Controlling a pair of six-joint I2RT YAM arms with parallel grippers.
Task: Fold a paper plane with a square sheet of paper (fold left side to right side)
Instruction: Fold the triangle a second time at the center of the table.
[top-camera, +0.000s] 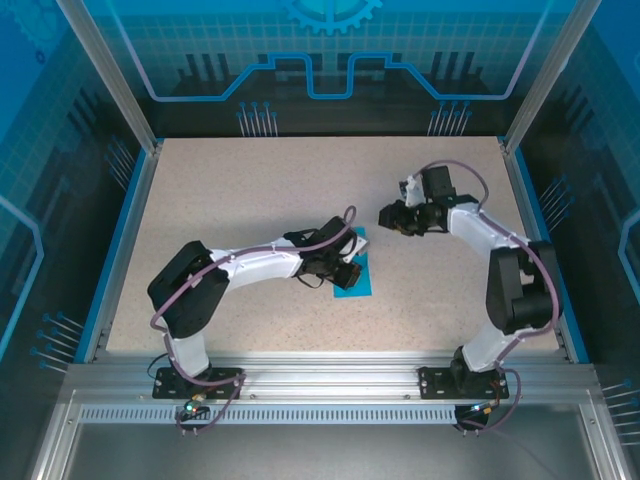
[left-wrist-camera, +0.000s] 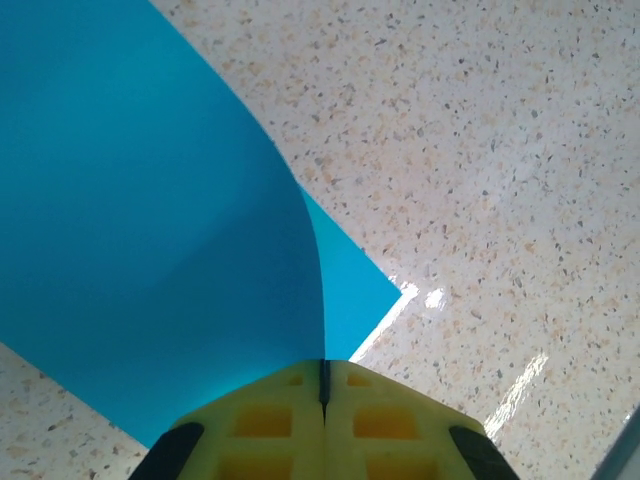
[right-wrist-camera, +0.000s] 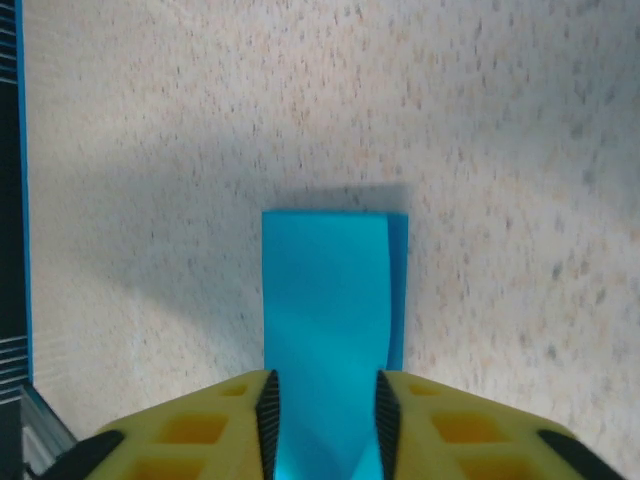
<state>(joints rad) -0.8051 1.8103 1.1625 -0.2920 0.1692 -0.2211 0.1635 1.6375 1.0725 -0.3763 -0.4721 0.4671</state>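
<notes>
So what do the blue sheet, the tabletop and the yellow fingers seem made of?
Square sheet of paper: thin matte paper, curling smoothly without cracking. Tabletop: speckled, stone-like or laminate, glossy; it shows bright glare streaks. Left gripper fingers: yellow moulded plastic or rubber, matte, with recessed pockets.

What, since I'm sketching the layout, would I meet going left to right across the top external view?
left arm's elbow → square sheet of paper → right end effector → right arm's elbow
</notes>
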